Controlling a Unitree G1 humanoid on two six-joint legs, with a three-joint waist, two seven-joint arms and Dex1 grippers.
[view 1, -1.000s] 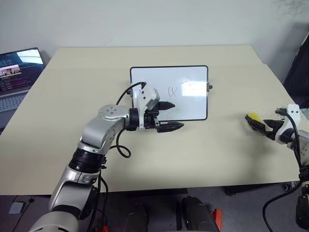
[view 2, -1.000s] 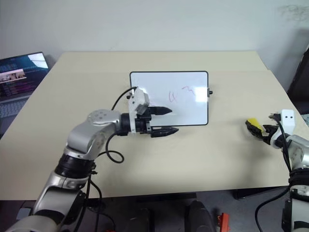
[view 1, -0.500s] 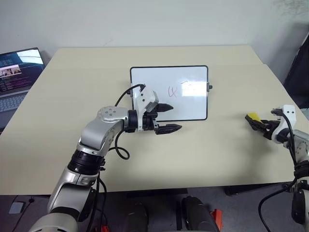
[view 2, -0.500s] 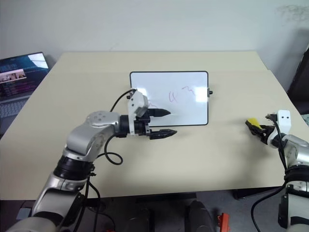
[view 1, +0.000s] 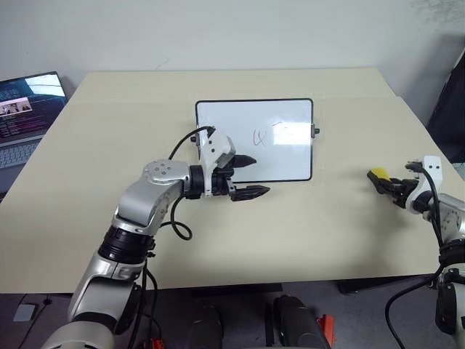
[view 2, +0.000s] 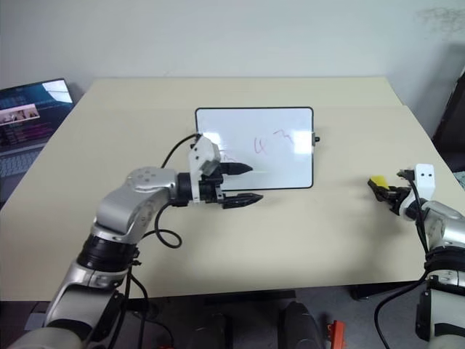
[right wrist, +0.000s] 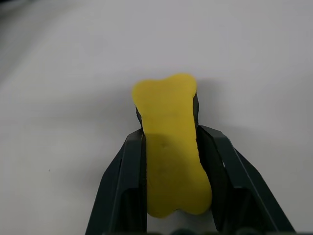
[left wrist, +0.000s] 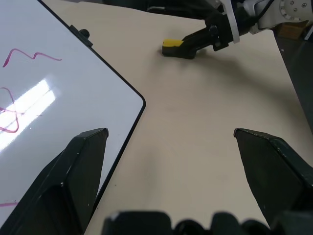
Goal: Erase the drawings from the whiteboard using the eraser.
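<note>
A: Where is the eraser [right wrist: 170, 147] sitting at this moment?

B: It is sitting between the two black fingers of the right pincer [view 1: 386, 185], which is clenching on its sides, out near the right edge of the counter [view 1: 305, 233]. The yellow top is facing up and the front end is poking out past the fingertips.

A: And the whiteboard [view 1: 287, 156]?

B: It is lying flat in the middle of the counter, well apart from the eraser. The red drawings [view 1: 259, 137] are showing on its surface, near the centre.

A: What is the left pincer [view 1: 248, 177] doing?

B: It is hanging over the board's near left corner with its jaws spread wide, gripping nothing. One finger is hanging over the white surface, the other over the counter just beside the frame.

A: Anything else around?

B: A laptop [view 1: 25, 109] is standing open at the far left.
</note>
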